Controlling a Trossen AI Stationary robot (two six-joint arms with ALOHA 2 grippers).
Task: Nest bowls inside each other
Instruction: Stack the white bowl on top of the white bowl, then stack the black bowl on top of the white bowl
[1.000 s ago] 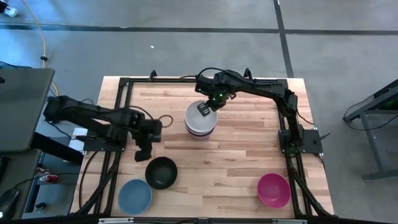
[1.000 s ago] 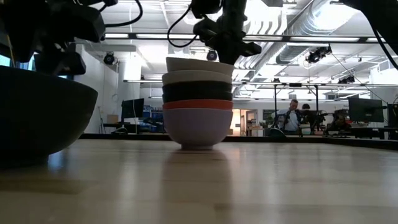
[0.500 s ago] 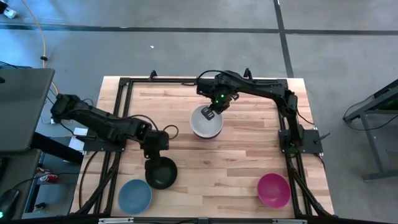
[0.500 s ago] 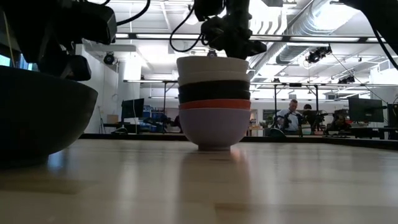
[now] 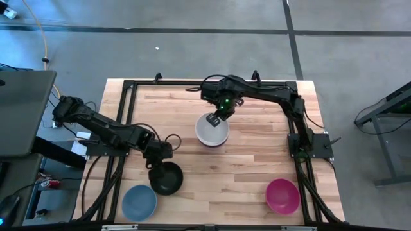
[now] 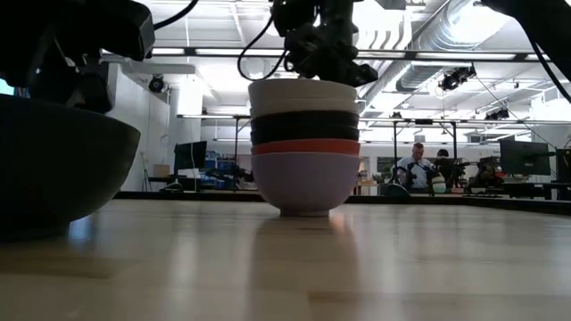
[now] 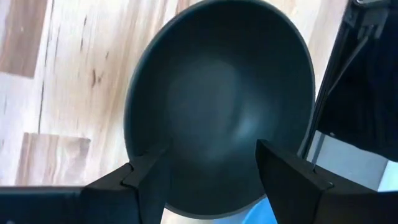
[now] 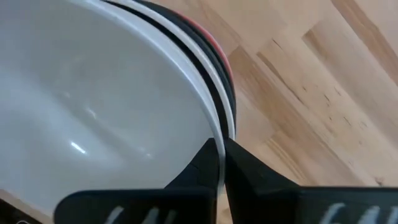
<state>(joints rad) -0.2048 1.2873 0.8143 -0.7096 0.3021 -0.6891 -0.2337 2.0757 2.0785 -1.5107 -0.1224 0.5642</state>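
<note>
White top bowl (image 8: 93,112) of stack (image 6: 303,143) pinched at rim by right gripper (image 8: 219,163), steadying it. Left gripper (image 7: 211,171) part open, empty, above black bowl (image 7: 217,99) for pickup.

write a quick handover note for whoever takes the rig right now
Right gripper: shut on the rim of the top white plastic bowl of the nested stack at table centre.
Left gripper: open, above the loose black plastic bowl.
Done: white, black, red and lavender bowls nested.
Left: black, light blue plastic bowl and magenta plastic bowl.
</note>
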